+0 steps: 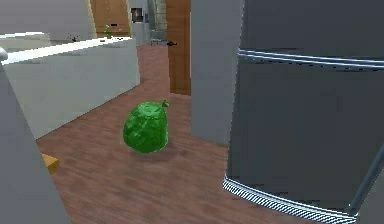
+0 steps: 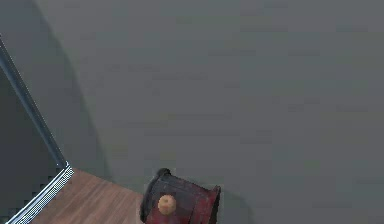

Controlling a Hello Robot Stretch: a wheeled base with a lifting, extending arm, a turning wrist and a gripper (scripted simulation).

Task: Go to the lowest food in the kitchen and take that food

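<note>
1. A green rounded lump point(image 1: 147, 128) sits on the wooden floor point(image 1: 95, 132), between a white surface point(image 1: 70, 80) and a dark fridge point(image 1: 300, 110)
2. Lying so low, it is probably the food we want
3. We cannot tell the state of the claw

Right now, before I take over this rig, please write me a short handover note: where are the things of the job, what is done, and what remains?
Job's things: a green rounded lump lies on the wooden floor ahead, left of the dark fridge. It looks leafy or bag-like, and I cannot tell if it is food.
A small green thing sits higher, on the white counter.
In the arm side view, a dark red round thing with a tan blob on it stands on the floor by the grey wall.
Done: the robot is close to the lump.
Left: confirm which is the lowest food, approach it and take it.
</note>
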